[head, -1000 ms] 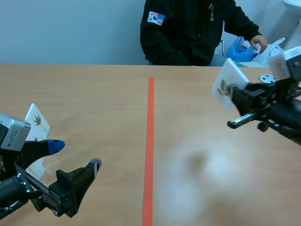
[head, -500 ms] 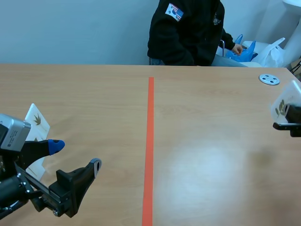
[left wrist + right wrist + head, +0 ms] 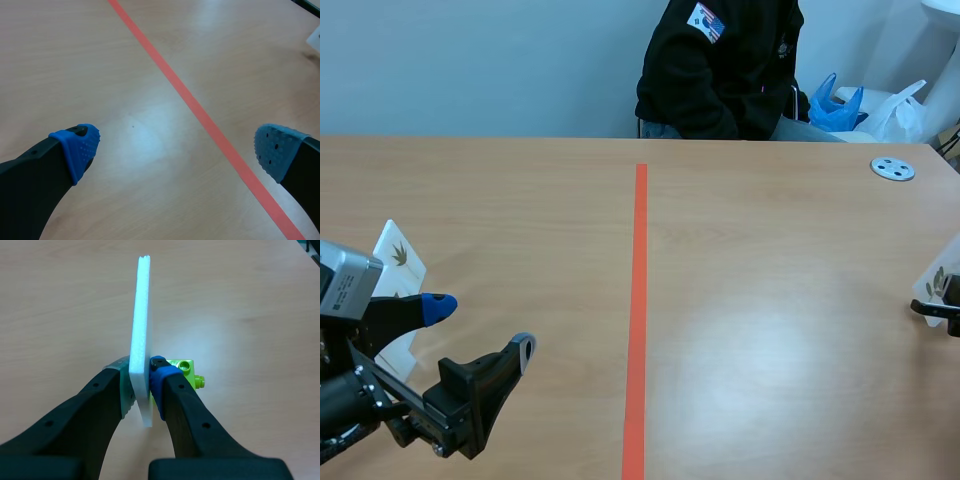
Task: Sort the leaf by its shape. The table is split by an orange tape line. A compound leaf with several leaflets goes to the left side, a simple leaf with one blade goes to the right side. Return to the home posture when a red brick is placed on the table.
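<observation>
Leaf card (image 3: 944,274) cut by edge — leaf shape unreadable.

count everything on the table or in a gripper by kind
leaf card: 2, one standing at left, one held
green brick: 1
grey disc: 1
total: 4
</observation>
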Controlling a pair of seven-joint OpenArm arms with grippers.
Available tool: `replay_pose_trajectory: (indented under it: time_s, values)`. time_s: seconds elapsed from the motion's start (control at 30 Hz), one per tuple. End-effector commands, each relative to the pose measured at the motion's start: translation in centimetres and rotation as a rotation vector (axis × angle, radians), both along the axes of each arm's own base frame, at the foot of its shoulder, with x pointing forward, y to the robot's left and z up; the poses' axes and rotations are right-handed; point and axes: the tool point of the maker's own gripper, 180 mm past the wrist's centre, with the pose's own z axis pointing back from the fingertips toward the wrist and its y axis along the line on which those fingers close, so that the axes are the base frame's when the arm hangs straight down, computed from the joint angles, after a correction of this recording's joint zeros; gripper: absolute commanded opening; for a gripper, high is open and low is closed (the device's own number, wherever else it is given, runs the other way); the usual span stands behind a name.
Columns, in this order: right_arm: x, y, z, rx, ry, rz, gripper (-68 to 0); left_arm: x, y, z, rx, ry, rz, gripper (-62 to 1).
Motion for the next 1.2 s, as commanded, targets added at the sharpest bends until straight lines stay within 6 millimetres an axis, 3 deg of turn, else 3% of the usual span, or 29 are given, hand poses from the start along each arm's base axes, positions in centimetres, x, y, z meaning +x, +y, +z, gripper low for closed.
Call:
replay_pose_trajectory:
  time_s: [0.0,0.13,0.27,0.47,0.63,0.67,0.97,1.17]
  values:
    - [1.1,-0.3,1.7,-0.010,-0.055,0.001,-65.3,0.4,-0.4,1.3,-0.025,-0.039,-0.002,1.4]
    - [0.8,0.0,0.9,0.007,-0.044,-0.006,-64.7,0.4,-0.4,1.3,-0.025,-0.039,-0.002,1.4]
    - [0.8,0.5,0.6,0.022,-0.043,-0.006,-55.6,0.4,-0.4,1.3,-0.025,-0.039,-0.002,1.4]
    - [0.8,0.5,0.7,0.020,-0.049,-0.006,-29.1,0.4,-0.4,1.3,-0.025,-0.040,-0.002,1.4]
    - [1.3,0.3,2.4,0.005,-0.139,-0.006,-1.8,0.5,-0.4,1.6,-0.034,-0.055,0.001,1.4]
    - [1.3,0.1,2.7,0.001,-0.148,-0.003,0.4,0.5,-0.4,1.6,-0.034,-0.055,0.001,1.4]
    - [0.7,0.4,6.0,-0.083,-0.155,0.105,0.4,0.4,-0.5,1.7,-0.037,-0.054,-0.005,1.4]
    - [-0.6,3.0,8.5,-0.110,-0.164,0.209,0.4,0.4,-0.5,1.6,-0.037,-0.054,-0.005,1.4]
